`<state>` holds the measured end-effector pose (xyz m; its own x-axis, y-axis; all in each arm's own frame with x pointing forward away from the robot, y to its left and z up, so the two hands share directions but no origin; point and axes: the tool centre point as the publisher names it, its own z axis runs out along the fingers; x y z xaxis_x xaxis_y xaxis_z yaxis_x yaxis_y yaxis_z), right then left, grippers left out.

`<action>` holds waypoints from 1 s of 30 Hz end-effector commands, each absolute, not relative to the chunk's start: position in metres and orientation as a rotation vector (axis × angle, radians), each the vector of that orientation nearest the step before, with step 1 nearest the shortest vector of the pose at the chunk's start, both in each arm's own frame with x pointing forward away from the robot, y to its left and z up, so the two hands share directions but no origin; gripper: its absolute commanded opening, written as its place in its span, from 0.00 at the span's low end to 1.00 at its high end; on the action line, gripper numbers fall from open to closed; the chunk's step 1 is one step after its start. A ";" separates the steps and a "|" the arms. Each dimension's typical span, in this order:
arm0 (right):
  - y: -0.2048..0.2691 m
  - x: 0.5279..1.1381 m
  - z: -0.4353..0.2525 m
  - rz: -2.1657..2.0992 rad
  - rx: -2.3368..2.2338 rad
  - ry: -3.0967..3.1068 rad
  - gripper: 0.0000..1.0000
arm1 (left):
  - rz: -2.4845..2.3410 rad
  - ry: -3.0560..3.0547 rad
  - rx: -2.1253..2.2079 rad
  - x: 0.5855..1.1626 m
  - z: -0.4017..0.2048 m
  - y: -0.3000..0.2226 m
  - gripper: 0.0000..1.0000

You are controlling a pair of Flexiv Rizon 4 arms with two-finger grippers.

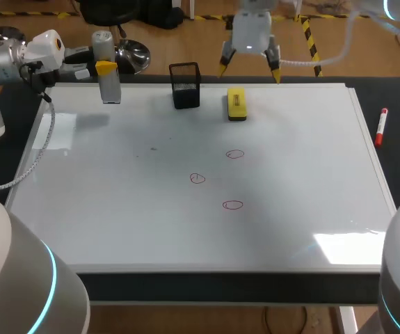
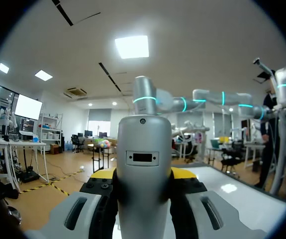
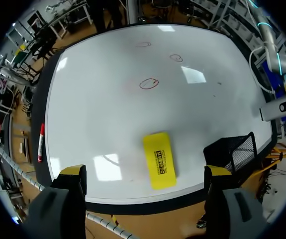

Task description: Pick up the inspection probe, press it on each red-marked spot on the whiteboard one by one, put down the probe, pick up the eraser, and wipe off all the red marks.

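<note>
Head view shows the left fingers [image 2: 83, 211] clamped on the inspection probe [image 1: 110, 90], which stands upright over the far left corner of the whiteboard [image 1: 116, 209]. Right of it, along the far edge, sit a black mesh holder [image 1: 185, 85] and the yellow eraser [image 1: 236, 104]. The right fingers [image 3: 73, 172] hang spread apart, with the eraser lying ahead of and between them, untouched. Three red marks [image 1: 233, 204] sit mid-board. A red marker [image 1: 380, 127] lies near the right edge of the desk [image 1: 398, 104].

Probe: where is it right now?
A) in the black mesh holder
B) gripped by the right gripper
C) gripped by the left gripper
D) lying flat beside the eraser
C: the probe sits clamped between the fingers of the left gripper, over the far left corner of the whiteboard.
</note>
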<state>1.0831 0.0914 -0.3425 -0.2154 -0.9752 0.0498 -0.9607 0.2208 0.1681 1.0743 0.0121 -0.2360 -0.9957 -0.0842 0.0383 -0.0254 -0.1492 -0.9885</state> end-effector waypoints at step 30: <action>0.098 1.083 -0.368 -0.103 2.005 -2.399 1.00 | -2.351 2.022 -0.127 1.075 -0.236 0.012 0.00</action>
